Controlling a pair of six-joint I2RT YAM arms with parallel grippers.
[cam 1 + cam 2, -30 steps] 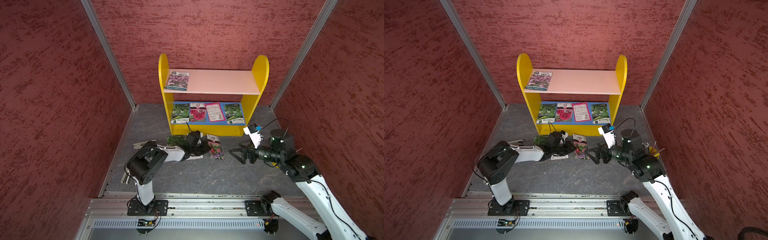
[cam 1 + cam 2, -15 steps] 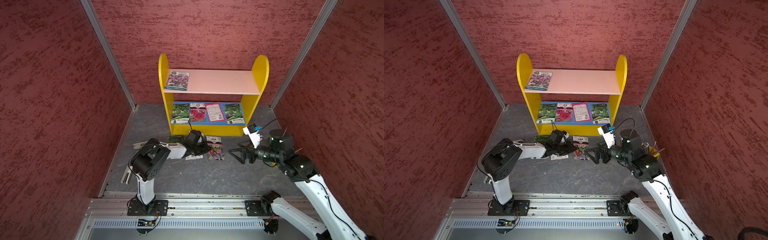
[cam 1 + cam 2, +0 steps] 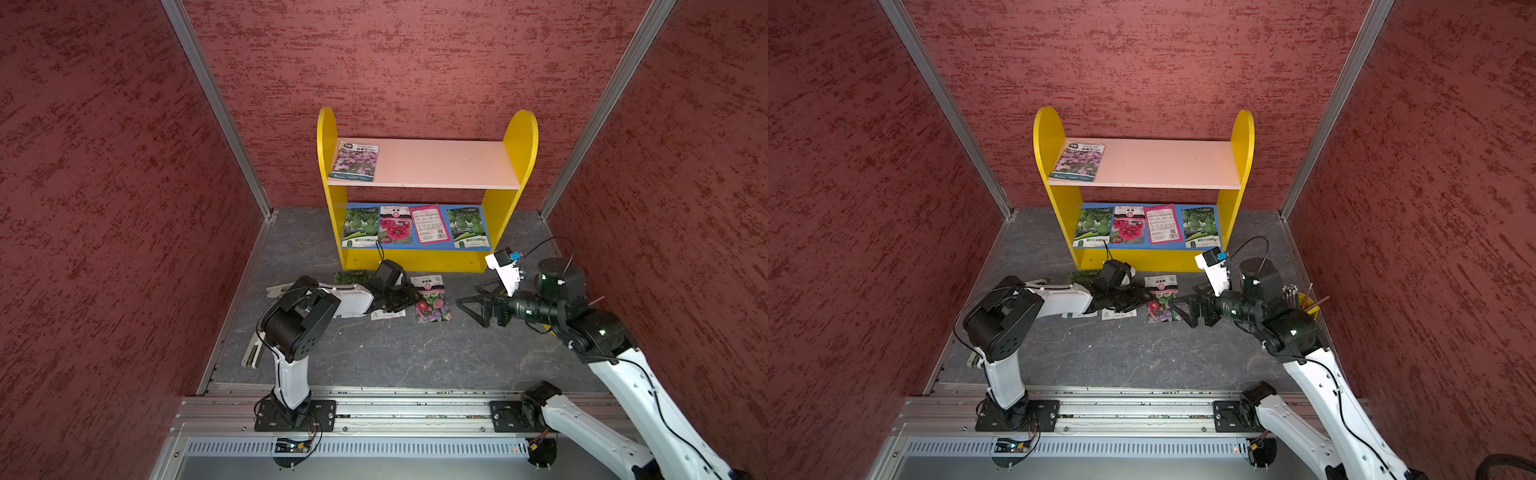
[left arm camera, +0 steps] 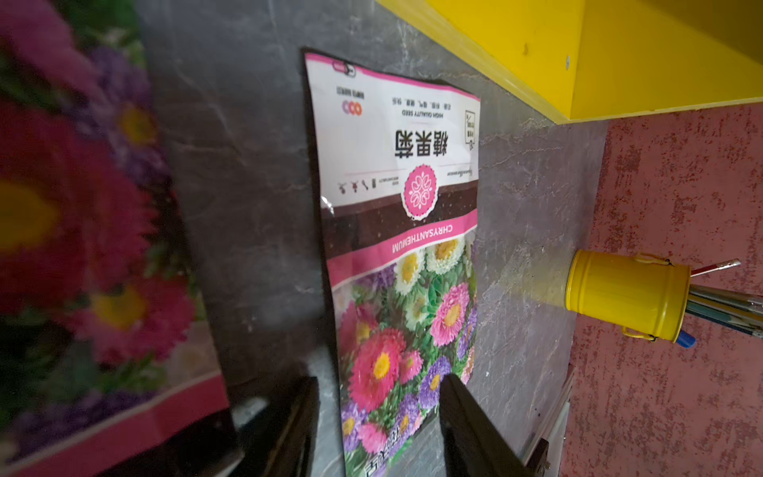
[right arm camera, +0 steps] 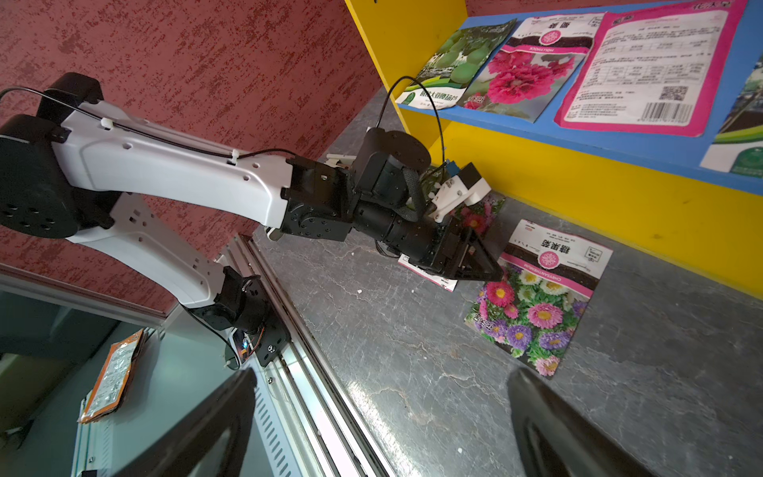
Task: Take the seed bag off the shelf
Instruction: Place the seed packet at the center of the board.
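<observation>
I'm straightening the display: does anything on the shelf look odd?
Yes. On the shelf's blue lower board the pink bag lies back side up, showing text and a barcode, while the left green bag, the red-flower bag and the right green bag show their picture fronts.

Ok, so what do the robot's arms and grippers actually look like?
The left arm and right arm have white shells, black round joints and thin black cables running alongside. The left gripper and right gripper are black with triangular fingers. A white camera mount sits on the right wrist.
</observation>
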